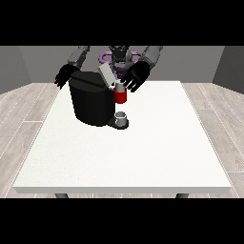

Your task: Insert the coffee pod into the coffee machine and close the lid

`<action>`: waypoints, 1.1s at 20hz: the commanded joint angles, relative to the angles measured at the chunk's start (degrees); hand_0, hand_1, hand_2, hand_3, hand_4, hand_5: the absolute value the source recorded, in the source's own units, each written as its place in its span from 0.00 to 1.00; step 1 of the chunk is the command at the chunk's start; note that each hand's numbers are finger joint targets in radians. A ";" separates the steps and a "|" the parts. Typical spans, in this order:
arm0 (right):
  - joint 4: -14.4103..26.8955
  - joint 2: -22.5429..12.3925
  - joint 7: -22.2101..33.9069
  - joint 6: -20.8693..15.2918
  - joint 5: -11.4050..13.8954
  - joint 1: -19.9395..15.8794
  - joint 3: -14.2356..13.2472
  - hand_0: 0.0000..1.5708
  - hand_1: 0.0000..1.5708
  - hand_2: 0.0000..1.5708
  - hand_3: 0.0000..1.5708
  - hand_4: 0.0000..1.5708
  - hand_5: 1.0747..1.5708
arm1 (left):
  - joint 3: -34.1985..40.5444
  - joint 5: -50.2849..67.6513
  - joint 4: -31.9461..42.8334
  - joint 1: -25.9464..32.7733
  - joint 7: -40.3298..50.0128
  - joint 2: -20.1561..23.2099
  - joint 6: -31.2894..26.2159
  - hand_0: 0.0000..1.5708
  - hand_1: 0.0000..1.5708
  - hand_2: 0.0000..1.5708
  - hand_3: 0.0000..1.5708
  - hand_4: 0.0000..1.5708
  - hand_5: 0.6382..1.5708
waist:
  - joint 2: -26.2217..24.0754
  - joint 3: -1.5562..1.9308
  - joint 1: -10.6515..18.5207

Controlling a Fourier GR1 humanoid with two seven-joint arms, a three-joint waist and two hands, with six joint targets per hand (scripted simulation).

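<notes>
My hand at the view's right (135, 76) hovers at the raised lid (106, 75), fingers closed on the grey pod. The pod is plainly visible. I'd bring the lid down squarely. One coffee machine (91, 102) near the desk's (143, 152) far edge, one red thing at the machine (120, 96), one grey pod, one grey cup (121, 117), two hands; the other hand (64, 76) hangs relaxed.

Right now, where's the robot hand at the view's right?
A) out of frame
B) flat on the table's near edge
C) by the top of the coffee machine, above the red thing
C: the robot hand at the view's right hovers by the top of the coffee machine, just above the red thing at the machine.
</notes>
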 commanded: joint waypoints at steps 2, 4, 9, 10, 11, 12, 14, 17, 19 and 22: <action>0.72 -1.12 -0.71 1.30 -1.42 1.14 -1.51 0.00 0.00 0.00 0.00 0.26 1.00 | -1.05 -1.27 -0.07 1.76 -0.13 -1.41 0.83 0.75 0.75 0.80 0.75 0.31 1.00 | -1.00 0.01 0.51; 0.95 -0.71 -0.98 0.70 -0.86 1.17 -1.14 0.00 0.00 0.00 0.00 0.28 1.00 | -0.67 -0.95 0.33 1.11 -0.09 -0.69 -0.75 0.78 0.78 0.81 0.76 0.31 1.00 | -0.82 0.00 0.87; 0.58 -0.68 -0.80 -1.28 0.07 -0.66 -1.54 0.00 0.00 0.00 0.00 0.23 1.00 | 0.18 -0.53 0.59 1.72 -3.05 -0.20 0.02 0.78 0.78 0.81 0.74 0.31 1.00 | 1.83 -0.01 1.48; -1.68 0.11 1.65 -0.03 0.49 1.73 1.21 0.00 0.00 0.00 0.00 0.23 1.00 | 0.63 -1.04 2.20 0.43 0.01 1.17 -0.84 0.78 0.78 0.80 0.73 0.30 1.00 | -0.40 -0.01 -1.18; -2.31 -0.31 2.22 -1.11 0.58 -1.57 0.39 0.00 0.00 0.00 0.00 0.25 1.00 | 1.12 -0.98 2.04 0.59 -2.96 1.58 1.39 0.76 0.76 0.79 0.73 0.30 1.00 | 3.72 -0.03 -1.01; -2.15 -1.08 1.43 0.22 0.43 1.62 0.41 0.00 0.00 0.00 0.00 0.24 1.00 | -0.18 -1.77 1.98 2.92 -1.81 -0.57 1.58 0.77 0.77 0.79 0.72 0.29 1.00 | 0.39 -0.01 -1.05; 0.81 0.11 -0.60 -0.95 -0.68 -0.45 -1.34 0.00 0.00 0.00 0.00 0.26 1.00 | -1.25 -2.08 0.86 1.32 0.13 -2.12 -0.30 0.74 0.74 0.76 0.67 0.29 1.00 | -0.06 0.01 0.97; -0.50 -2.69 0.73 1.25 -0.72 -0.24 -1.54 0.00 0.00 0.00 0.00 0.28 1.00 | -0.06 -1.65 1.38 1.11 -2.68 0.96 -1.16 0.72 0.72 0.74 0.64 0.29 1.00 | 1.17 -0.01 0.04; 0.14 -1.39 -1.22 -0.14 0.41 0.56 -0.87 0.00 0.00 0.00 0.00 0.28 1.00 | -0.58 -2.56 0.51 0.91 -3.25 1.28 -0.10 0.70 0.70 0.73 0.62 0.26 1.00 | 1.22 0.00 0.80; -0.45 -0.40 -0.44 0.20 -0.42 1.02 -0.35 0.00 0.00 0.00 0.00 0.29 1.00 | -1.30 -3.31 0.81 3.17 -2.43 -1.50 2.06 0.68 0.68 0.71 0.60 0.24 1.00 | -0.20 -0.01 0.97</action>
